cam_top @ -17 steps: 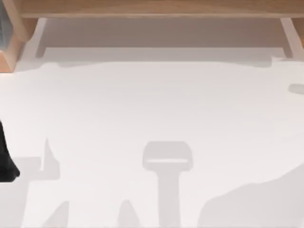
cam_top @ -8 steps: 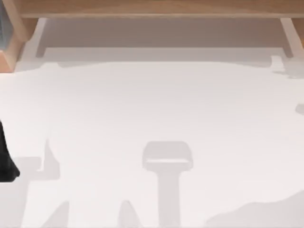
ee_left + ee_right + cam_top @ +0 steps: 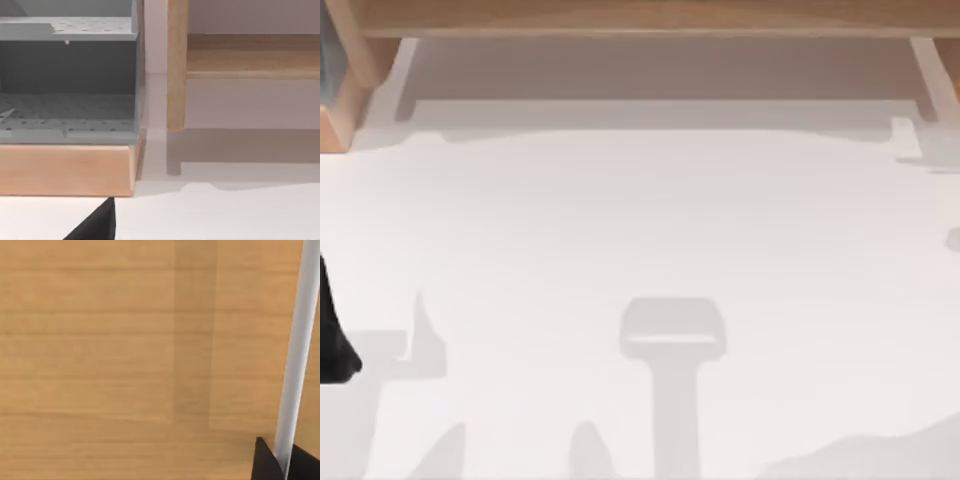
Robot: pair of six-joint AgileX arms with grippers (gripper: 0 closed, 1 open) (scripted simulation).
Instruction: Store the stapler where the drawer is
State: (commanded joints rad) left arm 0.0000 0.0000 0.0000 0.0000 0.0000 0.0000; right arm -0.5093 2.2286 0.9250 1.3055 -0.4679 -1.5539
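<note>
The stapler is out of view. In the right wrist view a light wooden drawer front [image 3: 125,365] sits very close to the camera, with a pale bar handle [image 3: 299,340] running down it. My right gripper [image 3: 285,465] has one dark fingertip on each side of that handle, with no gap showing between them and the bar. My left gripper [image 3: 334,345] is a dark shape at the table's left edge, and its tip [image 3: 95,227] points toward a cabinet.
A wooden shelf frame [image 3: 640,20] spans the back of the white table [image 3: 640,230]. At the back left stands a wooden-based unit [image 3: 65,167] with grey perforated shelves [image 3: 65,107], and a wooden post [image 3: 176,65] rises beside it.
The large arm shadow at the table's lower right has shrunk toward the right edge. Small shadows at the back right have shifted. The left arm has not moved.
</note>
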